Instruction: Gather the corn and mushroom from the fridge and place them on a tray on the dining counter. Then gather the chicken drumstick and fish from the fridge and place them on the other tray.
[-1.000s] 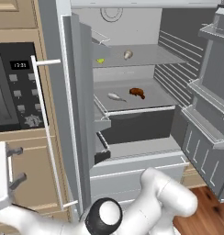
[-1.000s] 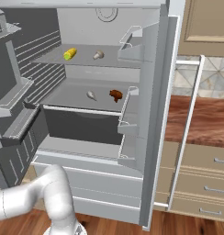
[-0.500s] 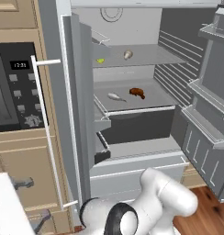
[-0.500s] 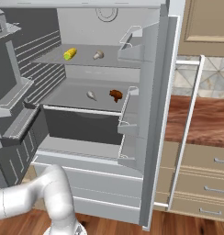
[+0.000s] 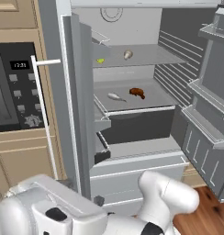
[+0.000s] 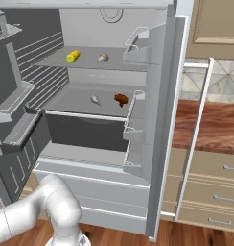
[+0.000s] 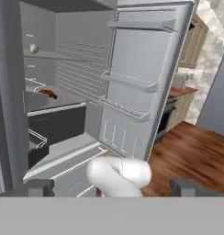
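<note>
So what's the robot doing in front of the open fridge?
It's getting ready to fetch food. The fridge stands open with everything still inside: the corn and mushroom on the top shelf, the fish and chicken drumstick on the shelf below. The gripper is open and holds nothing, pointing toward the fridge from low down. Nothing has been picked up yet.

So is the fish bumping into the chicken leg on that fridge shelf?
Apart. In the right base view the fish and the chicken drumstick lie side by side with bare grey shelf showing between them.
</note>
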Robot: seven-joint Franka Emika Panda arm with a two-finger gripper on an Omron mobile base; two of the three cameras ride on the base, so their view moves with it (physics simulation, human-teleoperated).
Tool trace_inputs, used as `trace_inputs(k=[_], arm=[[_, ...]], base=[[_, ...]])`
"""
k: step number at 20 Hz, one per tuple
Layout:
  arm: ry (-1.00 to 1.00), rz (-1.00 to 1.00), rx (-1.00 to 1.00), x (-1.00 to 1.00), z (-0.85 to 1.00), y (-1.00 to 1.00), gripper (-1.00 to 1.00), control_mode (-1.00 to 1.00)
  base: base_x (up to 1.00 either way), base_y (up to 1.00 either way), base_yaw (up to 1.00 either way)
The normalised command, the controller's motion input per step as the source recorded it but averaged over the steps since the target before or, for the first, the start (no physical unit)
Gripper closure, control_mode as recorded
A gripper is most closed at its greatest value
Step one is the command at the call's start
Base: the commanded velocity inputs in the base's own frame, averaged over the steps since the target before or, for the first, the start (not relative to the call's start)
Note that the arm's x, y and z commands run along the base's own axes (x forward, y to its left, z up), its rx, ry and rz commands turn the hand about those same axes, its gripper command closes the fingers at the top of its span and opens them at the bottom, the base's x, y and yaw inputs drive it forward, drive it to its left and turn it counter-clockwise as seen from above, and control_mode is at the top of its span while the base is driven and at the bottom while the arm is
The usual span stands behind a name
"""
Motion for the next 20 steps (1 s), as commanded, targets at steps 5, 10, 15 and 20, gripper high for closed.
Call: trace_inputs(k=[5,10,15,20], arm=[[0.47,0.21,0.0,0.35,0.0,-1.0,-1.0,-1.0],[0.31,0.29,0.0,0.32,0.0,-0.99,-1.0,-1.0],[0.17,0.31,0.0,0.32,-0.14,-0.65,-1.0,-1.0],[0.0,0.51,0.0,0.39,-0.11,-0.51,-1.0,-1.0]], base=[[0.0,0.0,0.0],[0.0,0.0,0.0],[0.0,0.0,0.0],[0.0,0.0,0.0]])
